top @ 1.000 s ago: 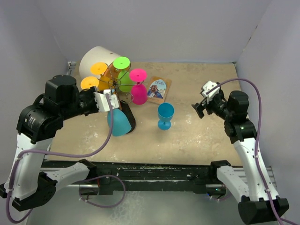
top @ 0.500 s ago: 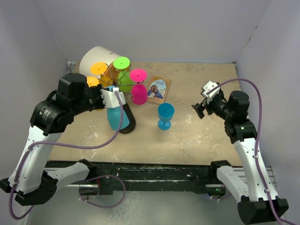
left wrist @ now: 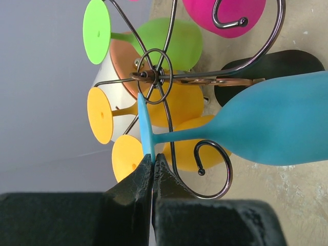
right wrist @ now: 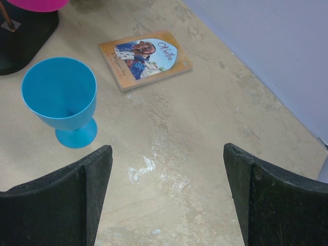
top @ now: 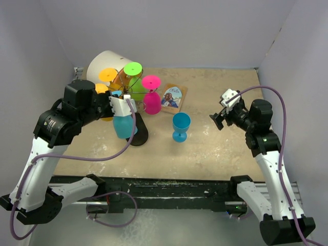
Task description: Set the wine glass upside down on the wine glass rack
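Fingers point(left wrist: 134, 184) of the left gripper point(left wrist: 152, 163) were pressed all but together on the rim of the blue wine glass's point(left wrist: 277, 128) flat foot. In the left wrist view that foot stood edge-on just above the fingertips at lower centre. The stem ran off to the right and the bowl filled the right side of the frame. A wire arm of the wine glass rack point(left wrist: 271, 64) crossed the stem, and one curled end sat just beneath it. The rack's hub ring lay close to the top of the foot.

From the top camera, the held glass hung bowl-down at centre left. It hung directly below the left gripper and over the rack's black oval base point(top: 141, 134). Pink point(top: 151, 101), green point(top: 134, 77) and orange point(top: 105, 76) glasses were already on the rack, with a white cylinder point(top: 102, 61) behind them.

The only legible writing was on a thin book point(right wrist: 145, 59) lying flat at upper centre of the right wrist view. Its cover title, in script, appeared to read "Othello".

The right gripper point(right wrist: 166, 148) hovered at the right of the table with its jaws spread wide and nothing between them. A second blue glass point(right wrist: 61, 97) stood upright on the table at the left of its view, apart from its fingers.
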Robot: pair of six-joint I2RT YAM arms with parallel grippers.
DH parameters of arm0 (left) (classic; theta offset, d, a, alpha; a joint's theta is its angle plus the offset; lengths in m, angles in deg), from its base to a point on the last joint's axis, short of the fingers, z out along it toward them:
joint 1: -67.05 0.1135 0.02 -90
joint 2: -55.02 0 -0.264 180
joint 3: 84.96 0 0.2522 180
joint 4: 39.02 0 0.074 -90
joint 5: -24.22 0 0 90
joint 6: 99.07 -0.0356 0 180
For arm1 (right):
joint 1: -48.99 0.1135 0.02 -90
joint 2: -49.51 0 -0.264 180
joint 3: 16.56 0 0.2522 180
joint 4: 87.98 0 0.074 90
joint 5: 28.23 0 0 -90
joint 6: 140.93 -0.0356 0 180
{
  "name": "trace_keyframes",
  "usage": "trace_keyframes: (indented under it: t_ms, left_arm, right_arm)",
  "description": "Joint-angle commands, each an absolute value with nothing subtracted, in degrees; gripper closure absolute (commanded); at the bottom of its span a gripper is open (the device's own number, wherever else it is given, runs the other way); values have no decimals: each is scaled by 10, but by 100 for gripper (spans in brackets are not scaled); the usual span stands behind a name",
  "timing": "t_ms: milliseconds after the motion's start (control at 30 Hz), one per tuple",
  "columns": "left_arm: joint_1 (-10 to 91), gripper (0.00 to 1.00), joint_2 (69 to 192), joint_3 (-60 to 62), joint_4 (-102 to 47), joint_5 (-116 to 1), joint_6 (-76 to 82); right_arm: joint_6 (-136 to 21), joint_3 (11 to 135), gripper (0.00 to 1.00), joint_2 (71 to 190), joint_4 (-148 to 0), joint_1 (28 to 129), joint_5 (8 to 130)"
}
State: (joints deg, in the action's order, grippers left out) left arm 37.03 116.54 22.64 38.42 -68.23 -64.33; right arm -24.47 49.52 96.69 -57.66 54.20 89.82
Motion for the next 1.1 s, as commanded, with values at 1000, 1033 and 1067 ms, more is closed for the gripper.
trace_keyframes:
  t_ms: [1000,1033,1067]
  left_arm:
    - [373,100,1150,251,414,-742,-681]
    - [373,100,1149,250,417,-742,-682]
    - [373,100,1149,250,419,-743,-684]
  right_arm:
    - [-236,489,8,963,-602,531,901]
    - [-236,489,8,963,-602,531,901]
    - [-236,489,8,963,-602,530,901]
